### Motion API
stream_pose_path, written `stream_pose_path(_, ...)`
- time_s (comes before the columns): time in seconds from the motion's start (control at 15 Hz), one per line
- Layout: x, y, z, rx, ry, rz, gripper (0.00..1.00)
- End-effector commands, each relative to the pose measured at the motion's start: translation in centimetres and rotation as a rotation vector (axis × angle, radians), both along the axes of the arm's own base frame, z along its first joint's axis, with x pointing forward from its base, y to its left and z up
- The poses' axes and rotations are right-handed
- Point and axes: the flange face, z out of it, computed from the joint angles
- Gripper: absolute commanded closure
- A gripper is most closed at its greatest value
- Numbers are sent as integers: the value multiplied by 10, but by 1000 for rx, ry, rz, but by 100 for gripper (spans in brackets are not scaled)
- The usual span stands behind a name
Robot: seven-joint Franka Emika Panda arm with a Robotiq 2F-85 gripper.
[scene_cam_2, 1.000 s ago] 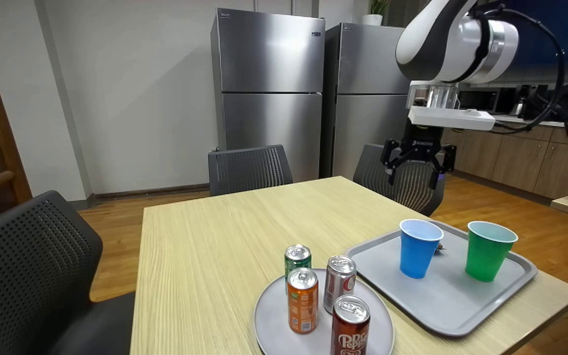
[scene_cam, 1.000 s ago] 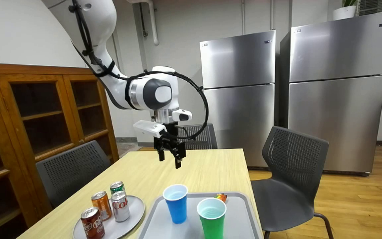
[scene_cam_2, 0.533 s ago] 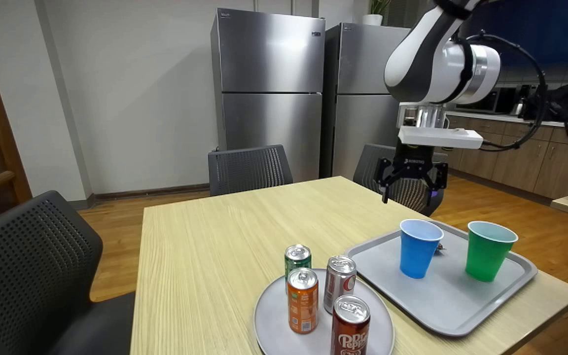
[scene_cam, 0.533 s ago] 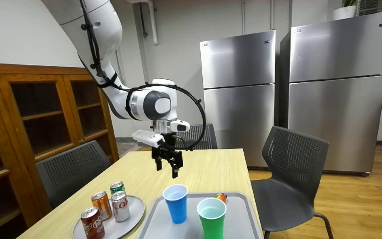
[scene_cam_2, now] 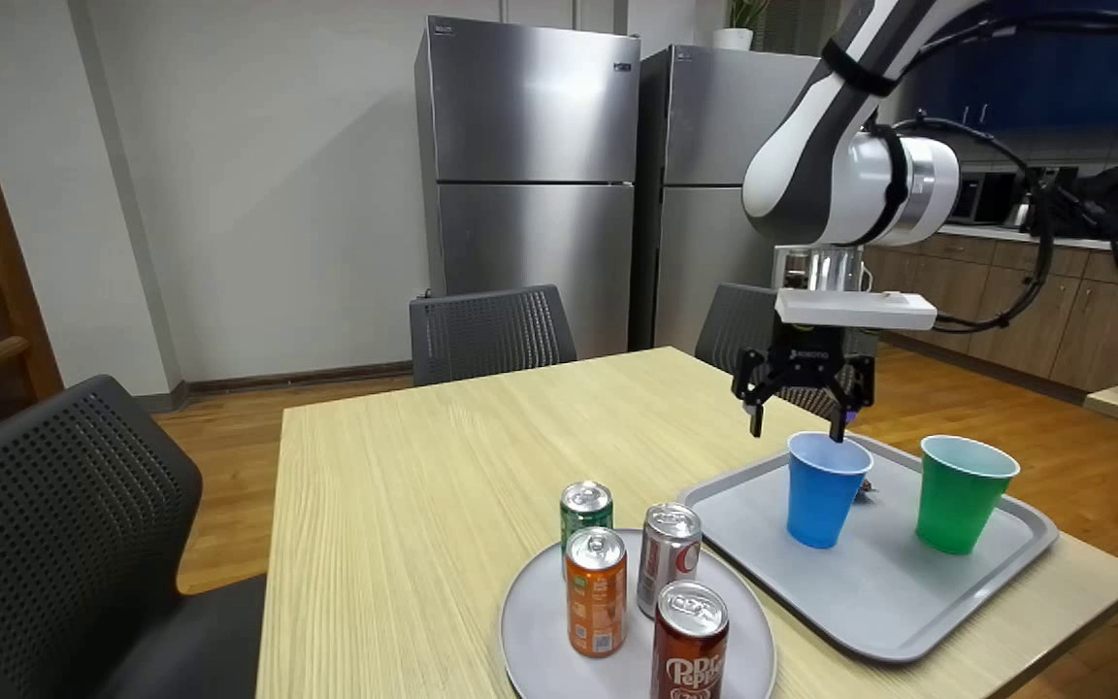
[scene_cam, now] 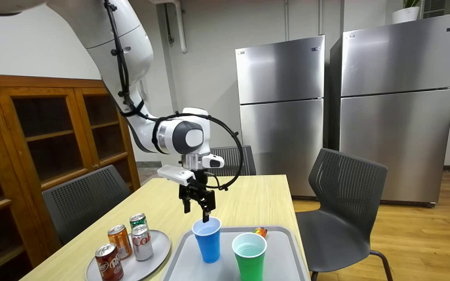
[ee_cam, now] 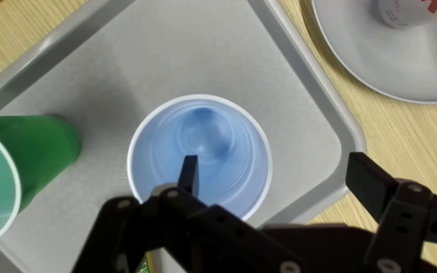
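Pale tabletop [scene_cam_2: 452,476], gray tray [ee_cam: 211,49] — upright blue cup [scene_cam_2: 821,500] — one of the empty, widely parted fingers [ee_cam: 190,175] at its mouth.

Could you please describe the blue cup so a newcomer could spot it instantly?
On the pale table lies a gray rectangular tray. The blue cup stands upright on it, nearest the open gripper; blue sides set it apart from the green cup.

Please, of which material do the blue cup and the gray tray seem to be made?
Blue cup: probably thin plastic, slightly glossy; fine rings show along its inner wall. Gray tray: likely rigid plastic, dull, judging by soft highlights, faint scuffs and rounded corners, though coated metal is possible.
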Motion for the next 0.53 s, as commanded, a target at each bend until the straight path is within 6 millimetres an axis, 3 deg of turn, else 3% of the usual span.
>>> stream_pose_path(0.0,10,4,-14,-14,11,-15,0)
stream_pose_path(0.47,16,2,-28,-22,30,-13,0)
